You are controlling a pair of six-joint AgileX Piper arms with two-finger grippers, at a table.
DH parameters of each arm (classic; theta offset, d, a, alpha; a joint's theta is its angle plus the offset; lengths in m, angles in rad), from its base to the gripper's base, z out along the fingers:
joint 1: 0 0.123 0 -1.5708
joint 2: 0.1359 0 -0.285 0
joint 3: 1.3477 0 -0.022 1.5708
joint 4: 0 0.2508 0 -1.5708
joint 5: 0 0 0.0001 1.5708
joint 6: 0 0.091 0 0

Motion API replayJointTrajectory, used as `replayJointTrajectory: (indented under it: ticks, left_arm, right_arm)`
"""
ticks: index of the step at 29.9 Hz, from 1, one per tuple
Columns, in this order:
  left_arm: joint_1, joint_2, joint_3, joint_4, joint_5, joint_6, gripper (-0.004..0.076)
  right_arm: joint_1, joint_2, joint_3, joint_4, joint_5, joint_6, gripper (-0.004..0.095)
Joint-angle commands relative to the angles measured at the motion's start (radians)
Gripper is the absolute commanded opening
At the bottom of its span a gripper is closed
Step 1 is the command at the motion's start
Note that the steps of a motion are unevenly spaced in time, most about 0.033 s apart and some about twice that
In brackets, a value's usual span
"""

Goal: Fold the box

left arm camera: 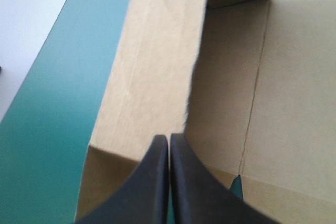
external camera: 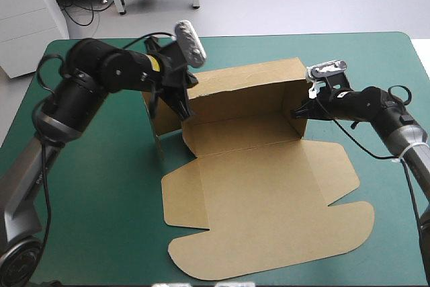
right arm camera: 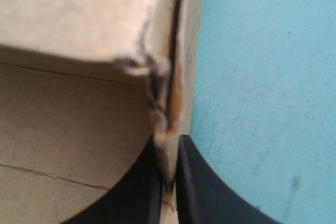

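Box — right claw pinches end-wall edge.

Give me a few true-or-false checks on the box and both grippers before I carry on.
1. The right gripper has its fingers shut on the right wall of the box. True.
2. The lid lies flat on the teal-green cover. True.
3. The back wall lies flat. False: it stands upright.
4. The left gripper hangs open, clear of the box. False: its fingers are shut on nothing, above the box at its left end.
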Motion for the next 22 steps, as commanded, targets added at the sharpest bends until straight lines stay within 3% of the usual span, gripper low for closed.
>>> replayJointTrajectory:
  ticks: [1, 11, 18, 22]
  left_arm:
    - [0.171, -0.041, -0.033, -0.139, -0.033, -0.005, -0.0008]
    - [0.673, -0.041, 0.115, -0.405, -0.029, -0.145, -0.0032]
    - [0.788, -0.041, 0.34, -0.427, -0.04, -0.22, -0.0032]
    - [0.792, -0.041, 0.444, -0.438, -0.103, -0.22, -0.0032]
  right_arm:
    - [0.001, -0.036, -0.028, 0.002, -0.003, 0.008, -0.0022]
    - [0.001, -0.036, -0.028, -0.005, 0.007, 0.016, -0.0023]
    - [0.001, -0.036, -0.028, -0.011, 0.016, 0.019, -0.0022]
    - [0.001, -0.036, -0.028, -0.027, 0.028, 0.048, -0.0022]
